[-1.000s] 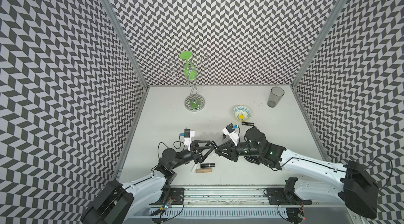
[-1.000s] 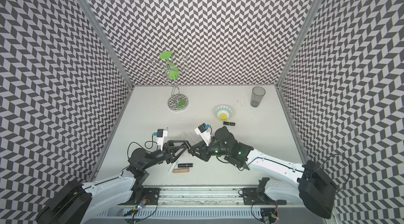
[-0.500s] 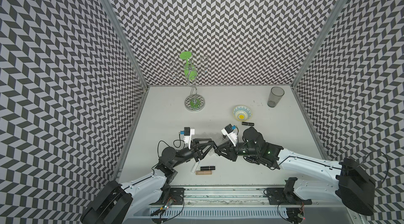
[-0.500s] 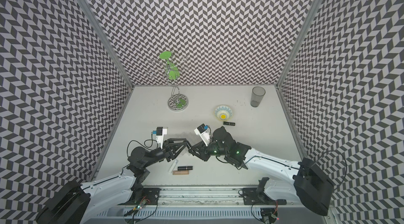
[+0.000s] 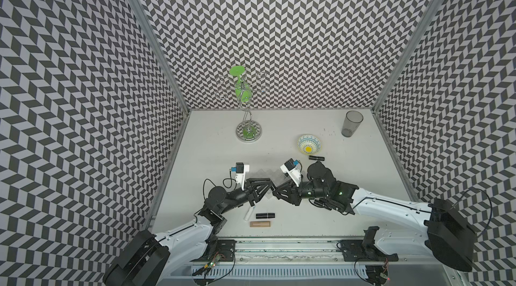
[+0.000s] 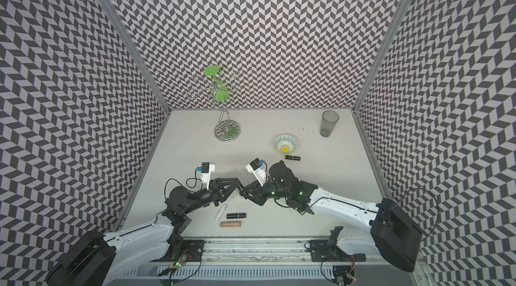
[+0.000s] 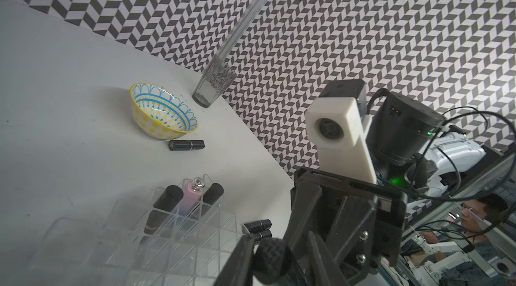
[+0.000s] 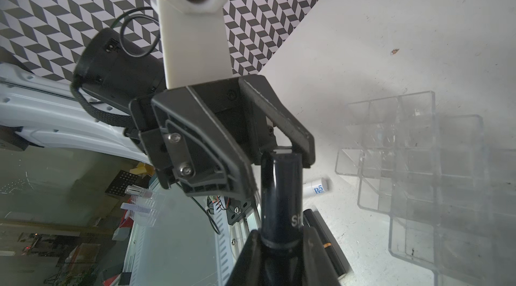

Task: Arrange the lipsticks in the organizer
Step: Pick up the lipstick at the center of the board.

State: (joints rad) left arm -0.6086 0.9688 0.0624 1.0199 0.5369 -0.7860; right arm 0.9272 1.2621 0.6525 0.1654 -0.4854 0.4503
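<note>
The right gripper point(image 8: 279, 245) clamped a black lipstick point(image 8: 280, 192); the left gripper point(image 8: 275, 159) had narrow jaws around its other end, grip unclear.

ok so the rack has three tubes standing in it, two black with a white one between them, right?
Not white: the middle tube is pink with a silver cap. The left wrist view shows it standing in the rack between the two black tubes.

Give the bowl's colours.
The bowl is yellow outside, white inside with blue arches; left wrist view shows it best.
</note>
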